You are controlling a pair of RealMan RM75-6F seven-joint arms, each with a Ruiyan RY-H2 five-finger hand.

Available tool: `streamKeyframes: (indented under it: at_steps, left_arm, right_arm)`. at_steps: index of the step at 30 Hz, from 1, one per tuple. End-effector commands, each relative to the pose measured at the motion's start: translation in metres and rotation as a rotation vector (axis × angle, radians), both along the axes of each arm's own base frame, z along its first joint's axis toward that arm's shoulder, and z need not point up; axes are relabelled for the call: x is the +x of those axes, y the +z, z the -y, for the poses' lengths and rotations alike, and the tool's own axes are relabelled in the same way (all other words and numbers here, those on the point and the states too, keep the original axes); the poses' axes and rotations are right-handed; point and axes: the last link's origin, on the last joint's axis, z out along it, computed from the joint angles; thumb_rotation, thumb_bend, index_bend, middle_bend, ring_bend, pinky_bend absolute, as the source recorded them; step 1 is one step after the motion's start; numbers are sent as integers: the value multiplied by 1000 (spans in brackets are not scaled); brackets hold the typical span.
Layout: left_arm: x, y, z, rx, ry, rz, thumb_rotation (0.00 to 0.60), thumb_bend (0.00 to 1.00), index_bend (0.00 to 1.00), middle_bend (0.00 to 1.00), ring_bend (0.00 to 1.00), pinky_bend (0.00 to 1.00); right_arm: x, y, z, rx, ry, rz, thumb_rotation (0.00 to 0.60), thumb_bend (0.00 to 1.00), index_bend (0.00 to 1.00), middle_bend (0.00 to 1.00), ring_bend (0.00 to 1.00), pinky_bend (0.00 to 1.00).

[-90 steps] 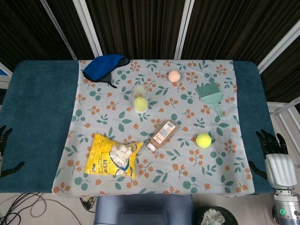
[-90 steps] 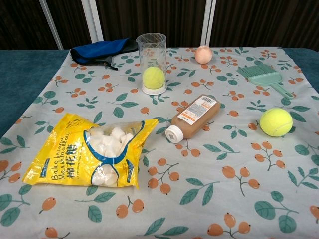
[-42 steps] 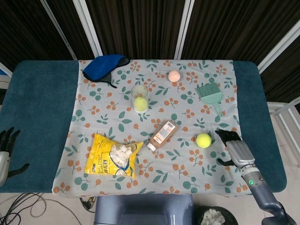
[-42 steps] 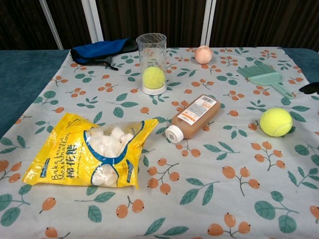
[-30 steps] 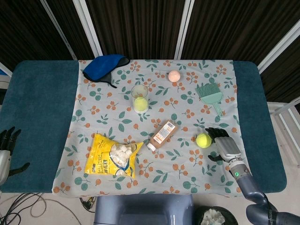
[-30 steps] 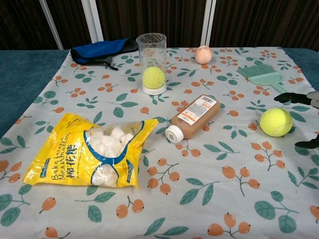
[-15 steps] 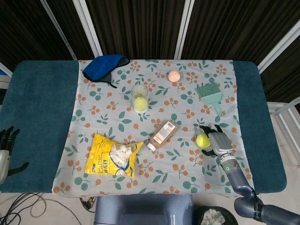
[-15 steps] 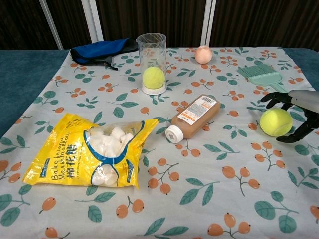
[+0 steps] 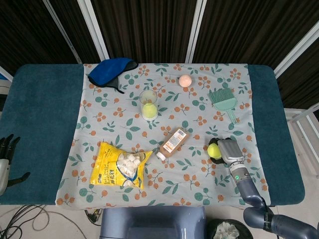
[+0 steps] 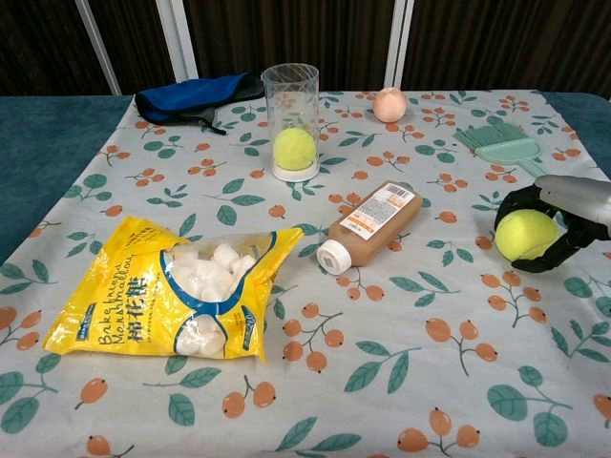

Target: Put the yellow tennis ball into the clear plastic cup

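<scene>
We are wrapping our right hand (image 10: 563, 215) around the yellow tennis ball (image 10: 526, 235). Our black fingers (image 10: 516, 199) are curling over the top and under the side of it. The ball is sitting on the flowery cloth (image 9: 199, 189) near the right side of the table (image 9: 42, 124). From above, our right hand (image 9: 227, 149) is covering part of the ball (image 9: 214, 149).

The clear cup (image 10: 290, 119) is standing up tall, well away to the left and farther back. Another yellow ball (image 10: 294, 149) is sitting inside it.

Between the cup and our hand, a brown bottle (image 10: 370, 224) is lying on its side. A yellow bag (image 10: 181, 286) of white puffs is lying in front.

Our left hand (image 9: 5, 159) is waiting above the left end of the table, with its fingers apart and holding nothing.
</scene>
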Motion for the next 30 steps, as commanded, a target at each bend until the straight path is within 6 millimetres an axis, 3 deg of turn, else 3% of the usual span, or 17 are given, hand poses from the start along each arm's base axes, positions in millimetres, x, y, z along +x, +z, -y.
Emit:
streamKeyframes:
  at_steps: [1, 9, 16, 21, 30]
  left_arm:
    - [0, 0, 0, -2, 2, 1, 600, 0, 68, 0, 0, 0]
    - [-2, 3, 0, 4, 10, 10, 600, 0, 68, 0, 0, 0]
    - [-3, 5, -2, 5, 15, 23, 600, 0, 68, 0, 0, 0]
    - [-5, 2, -4, -13, 18, 25, 600, 0, 67, 0, 0, 0]
    - [-8, 0, -7, -30, 32, 24, 600, 0, 68, 0, 0, 0]
  right_arm:
    - [3, 0, 3, -6, -1, 24, 600, 416, 622, 509, 559, 433]
    - [27, 21, 35, -44, 67, 2, 600, 417, 631, 517, 574, 560]
    - [90, 50, 86, -54, 125, 67, 600, 417, 608, 502, 519, 647]
    - [137, 60, 119, -45, 165, 73, 600, 416, 591, 489, 493, 699]
    - [217, 50, 150, -58, 223, 102, 600, 416, 545, 458, 464, 770]
